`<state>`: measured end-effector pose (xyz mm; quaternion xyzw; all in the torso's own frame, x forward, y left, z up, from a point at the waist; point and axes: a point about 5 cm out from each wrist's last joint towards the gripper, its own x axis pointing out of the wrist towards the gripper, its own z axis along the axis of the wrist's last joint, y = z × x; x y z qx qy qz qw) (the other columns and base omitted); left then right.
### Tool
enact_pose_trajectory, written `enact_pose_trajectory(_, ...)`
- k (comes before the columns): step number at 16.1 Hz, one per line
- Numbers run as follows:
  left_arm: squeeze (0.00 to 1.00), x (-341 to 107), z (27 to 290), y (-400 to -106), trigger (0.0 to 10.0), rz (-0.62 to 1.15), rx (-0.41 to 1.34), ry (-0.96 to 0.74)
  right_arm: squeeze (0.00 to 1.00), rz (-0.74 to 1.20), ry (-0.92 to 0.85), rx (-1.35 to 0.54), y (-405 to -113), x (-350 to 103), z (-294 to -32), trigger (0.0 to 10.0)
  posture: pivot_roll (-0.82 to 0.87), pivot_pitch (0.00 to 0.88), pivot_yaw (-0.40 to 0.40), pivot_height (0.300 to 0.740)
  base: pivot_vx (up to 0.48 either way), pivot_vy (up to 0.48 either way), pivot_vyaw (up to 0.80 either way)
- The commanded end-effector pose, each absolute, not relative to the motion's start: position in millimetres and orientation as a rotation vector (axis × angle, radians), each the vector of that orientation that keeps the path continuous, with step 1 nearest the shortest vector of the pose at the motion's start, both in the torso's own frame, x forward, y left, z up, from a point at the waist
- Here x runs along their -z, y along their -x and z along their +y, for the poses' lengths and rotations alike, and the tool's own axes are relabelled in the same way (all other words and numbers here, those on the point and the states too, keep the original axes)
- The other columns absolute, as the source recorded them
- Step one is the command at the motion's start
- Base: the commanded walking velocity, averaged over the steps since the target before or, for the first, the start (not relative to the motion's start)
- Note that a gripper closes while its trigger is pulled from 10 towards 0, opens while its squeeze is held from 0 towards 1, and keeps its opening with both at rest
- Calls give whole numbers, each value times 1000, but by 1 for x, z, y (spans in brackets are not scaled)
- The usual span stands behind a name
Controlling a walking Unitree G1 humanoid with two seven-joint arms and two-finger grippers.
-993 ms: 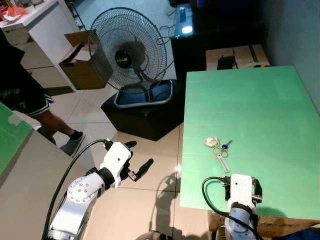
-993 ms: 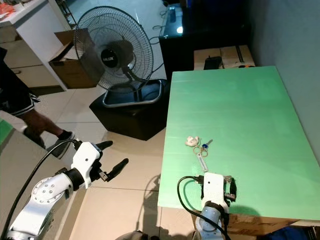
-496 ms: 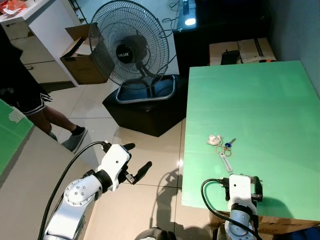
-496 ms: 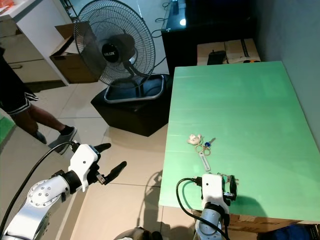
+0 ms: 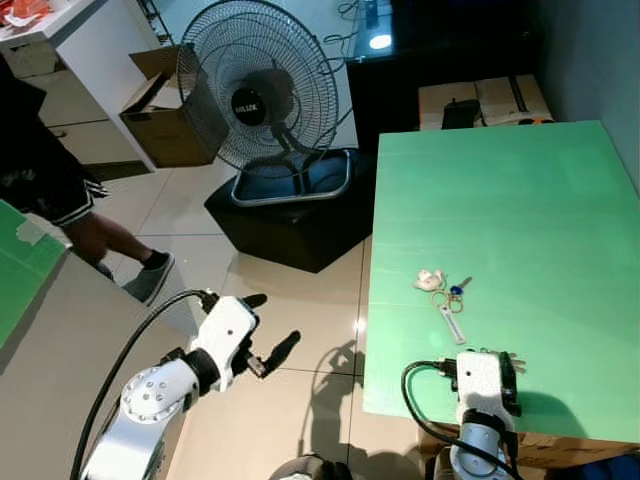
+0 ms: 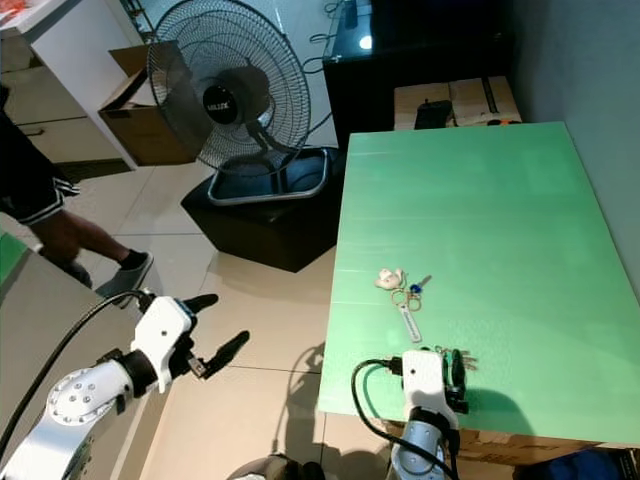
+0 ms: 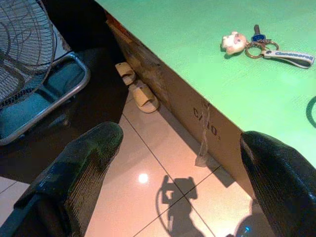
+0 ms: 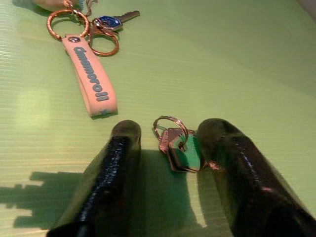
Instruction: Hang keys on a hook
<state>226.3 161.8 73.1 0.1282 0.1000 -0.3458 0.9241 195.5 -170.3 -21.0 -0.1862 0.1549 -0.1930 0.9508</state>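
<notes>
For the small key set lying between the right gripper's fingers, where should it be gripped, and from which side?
Probably from above, across the flat keys just below their ring: they lie flat on the green table, and the right gripper has its open fingers on either side.

A green table (image 5: 540,200) carries a bunch of keys (image 5: 443,296) near its left edge. A second small key ring (image 8: 177,143) lies by the near edge.

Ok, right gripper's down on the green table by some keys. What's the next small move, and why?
Probably shut the right gripper on the small key ring. Its fingers are open and rest on the table either side of that ring, so closing should pinch it. The larger strap bunch lies further ahead, untouched.
</notes>
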Motion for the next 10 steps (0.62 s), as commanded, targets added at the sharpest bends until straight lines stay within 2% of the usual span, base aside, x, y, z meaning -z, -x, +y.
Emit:
enact_pose_trajectory(1, 0, -75, 173, -224, 10000, 217, 690, -276, 0, 321, 365, 376, -191, 24, -162, 0, -35, 115, 250, 722, 0, 0, 0)
enact_pose_trajectory(10, 0, -76, 179, -219, 10000, 242, 726, -302, 0, 315, 345, 383, -179, 25, -152, 0, -41, 148, 287, 722, 0, 0, 0)
